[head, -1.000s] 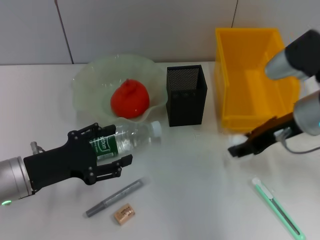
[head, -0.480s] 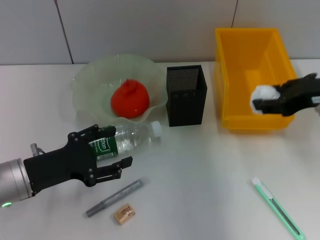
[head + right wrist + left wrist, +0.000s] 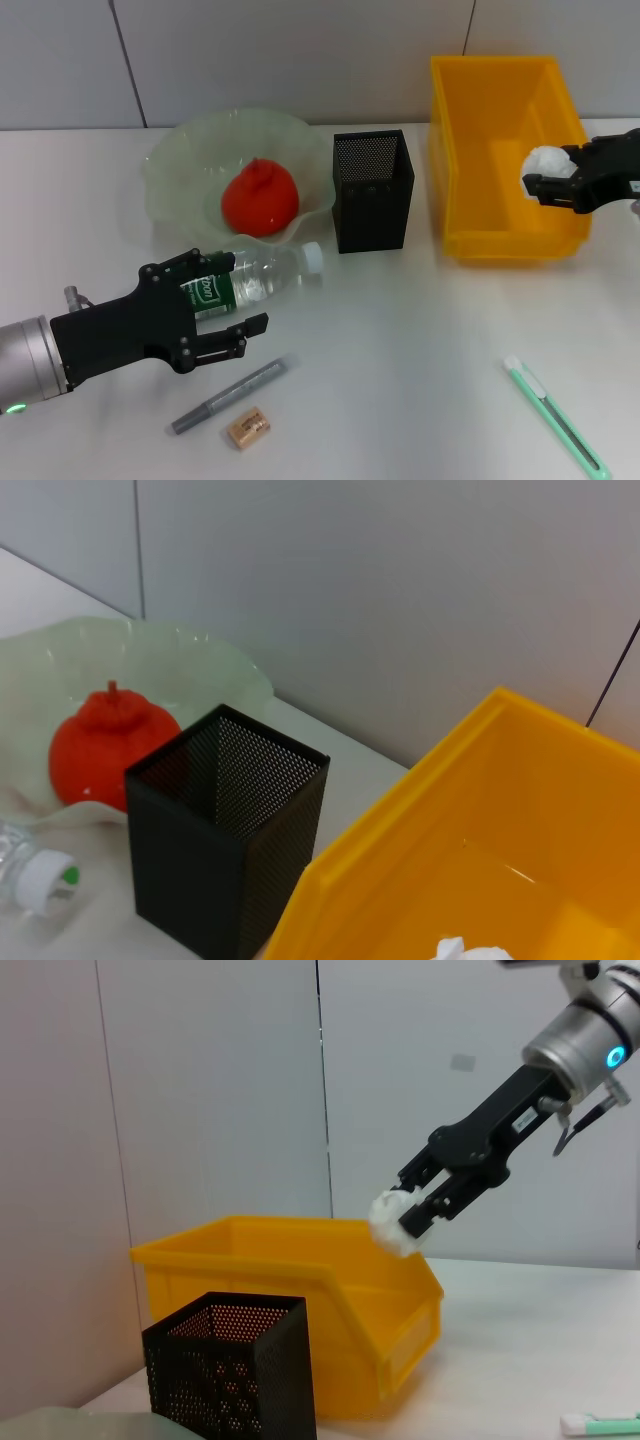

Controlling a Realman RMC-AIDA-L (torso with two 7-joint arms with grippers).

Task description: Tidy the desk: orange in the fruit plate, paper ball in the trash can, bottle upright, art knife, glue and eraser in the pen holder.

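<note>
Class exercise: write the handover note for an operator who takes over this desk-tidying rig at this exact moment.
Right claw: shut on the paper ball, held above the yellow trash bin, not released.
Left claw: open above the lying water bottle.
Done: orange in the fruit plate.
Left: drop the ball, stand the bottle upright, then put the green art knife, grey glue pen and eraser, all on the desk, into the empty-looking black mesh pen holder.
</note>
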